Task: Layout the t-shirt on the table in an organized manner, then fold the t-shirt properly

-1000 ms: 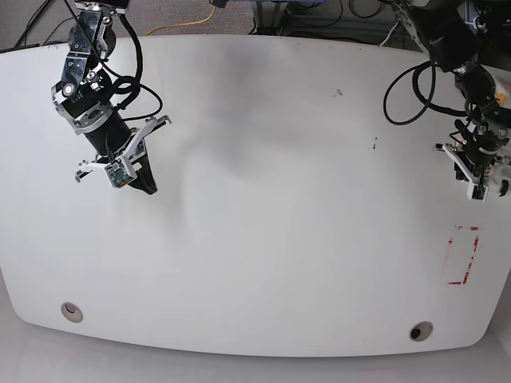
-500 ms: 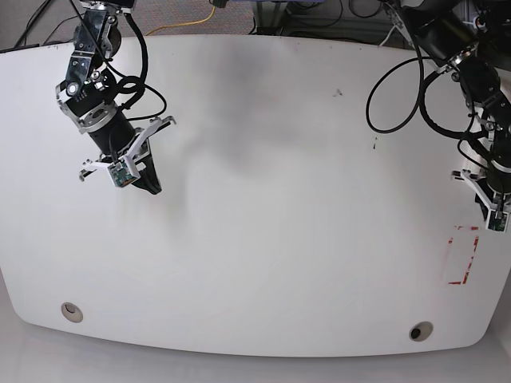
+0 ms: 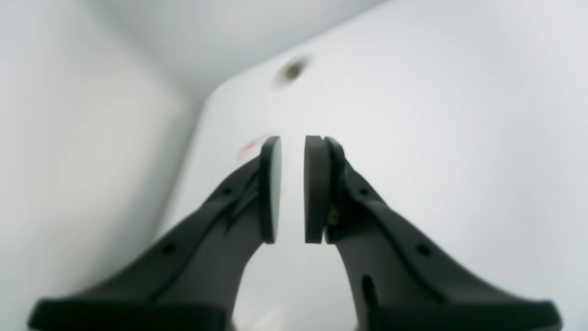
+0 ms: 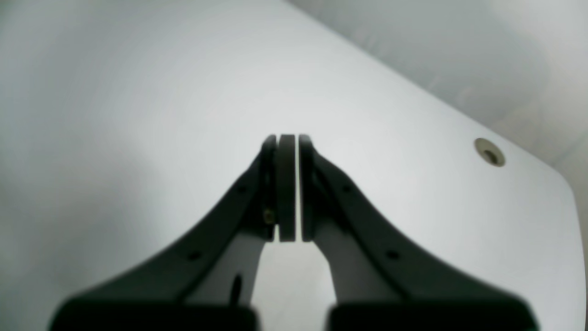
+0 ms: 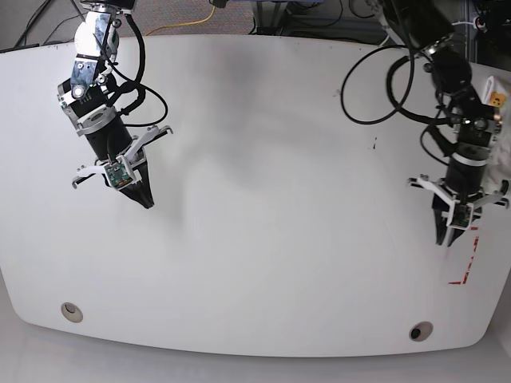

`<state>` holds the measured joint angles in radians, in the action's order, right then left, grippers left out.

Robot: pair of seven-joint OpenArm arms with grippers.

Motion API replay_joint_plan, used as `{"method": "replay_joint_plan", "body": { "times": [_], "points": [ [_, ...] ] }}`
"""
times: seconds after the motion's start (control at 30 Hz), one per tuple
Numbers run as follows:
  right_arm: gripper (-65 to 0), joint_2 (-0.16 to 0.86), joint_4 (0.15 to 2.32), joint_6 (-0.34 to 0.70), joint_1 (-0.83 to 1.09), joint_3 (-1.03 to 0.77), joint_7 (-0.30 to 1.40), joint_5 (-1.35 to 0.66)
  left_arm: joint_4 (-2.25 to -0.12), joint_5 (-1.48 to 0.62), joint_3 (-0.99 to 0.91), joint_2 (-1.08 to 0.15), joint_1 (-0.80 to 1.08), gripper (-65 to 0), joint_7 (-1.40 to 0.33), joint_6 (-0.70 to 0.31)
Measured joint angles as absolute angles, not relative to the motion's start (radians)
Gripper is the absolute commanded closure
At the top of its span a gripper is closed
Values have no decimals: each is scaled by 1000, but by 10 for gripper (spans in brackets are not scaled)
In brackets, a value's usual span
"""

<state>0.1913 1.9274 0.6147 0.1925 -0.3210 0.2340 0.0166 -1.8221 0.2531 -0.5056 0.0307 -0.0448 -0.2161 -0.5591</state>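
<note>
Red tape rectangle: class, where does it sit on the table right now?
In the base view the red tape sits near the table's right edge, just below the left gripper.

Table (image 5: 263, 199): grommet holes (image 5: 72, 311) near front corners.

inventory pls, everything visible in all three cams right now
table: 1, white, fills the base view; white t-shirt at its right edge, partly behind the left arm
grommet holes: 2, one light near the front corner on the base view's left, one dark near the front corner on its right
red tape rectangle: 1, red, near the table edge on the base view's right, partly covered by the left arm
dark specks: a few, back part of the table on the base view's right
yellow cable: 1, behind the table
left gripper: 1, black, at the tape, jaws slightly apart, holding nothing
right gripper: 1, black, over bare table, jaws shut, holding nothing
</note>
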Motion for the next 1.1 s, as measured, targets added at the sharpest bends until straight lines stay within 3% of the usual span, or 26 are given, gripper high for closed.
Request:
{"method": "replay_joint_plan", "body": {
  "times": [0.2,0.4,0.67,0.9,1.1],
  "points": [
    [-8,197,1758,503,195,-325,-15,49,-1710,258,-388,130,-36,-79,-47,-323],
    [-8,197,1667,475,236,-406,-168,46,-1676,258,-227,156,82,-81,34,-195],
    [-8,214,1679,466,392,-479,-161,-112,-1829,258,-107,101,340,-81,35,-159],
    [-8,264,1767,467,620,-485,-147,-244,-1983,250,-100,89,618,-78,54,-157],
    [-6,263,1835,461,796,-484,-146,-294,-1986,250,-126,94,822,-76,128,-179]
  ]
}}
